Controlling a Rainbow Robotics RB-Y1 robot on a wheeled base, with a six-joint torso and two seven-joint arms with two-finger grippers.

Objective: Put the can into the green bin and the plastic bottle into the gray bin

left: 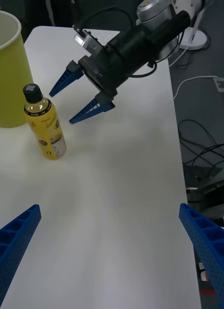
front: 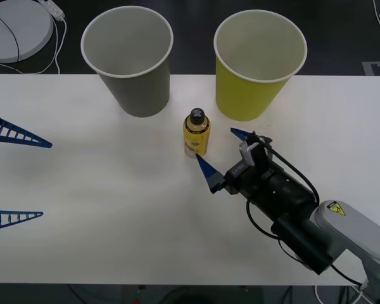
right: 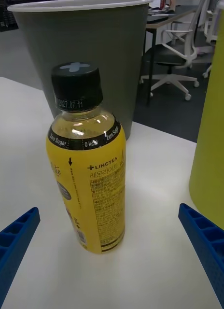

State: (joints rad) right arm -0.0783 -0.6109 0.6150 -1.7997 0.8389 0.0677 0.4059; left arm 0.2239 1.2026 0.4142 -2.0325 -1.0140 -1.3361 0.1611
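Right now the plastic bottle stands upright on the white counter, just left of centre in the front view, below the gap between the two bins. Its black cap is screwed on and yellow drink fills it nearly to the neck. The gray bin stands at the upper left of centre, and the green bin at the upper right; both are upright at the counter's far edge, with white insides. The bottle is near both bins but touches neither.

The right tool reaches in from the lower right, its blue ribbed fingers spread wide. One fingertip sits just below the bottle's base; the other lies to the bottle's right, below the green bin. In the right wrist view the bottle stands ahead of the two spread fingers, off toward one of them, and nothing touches it.

The left tool waits at the left edge of the front view, well apart from the bottle, its fingers also spread, holding nothing.
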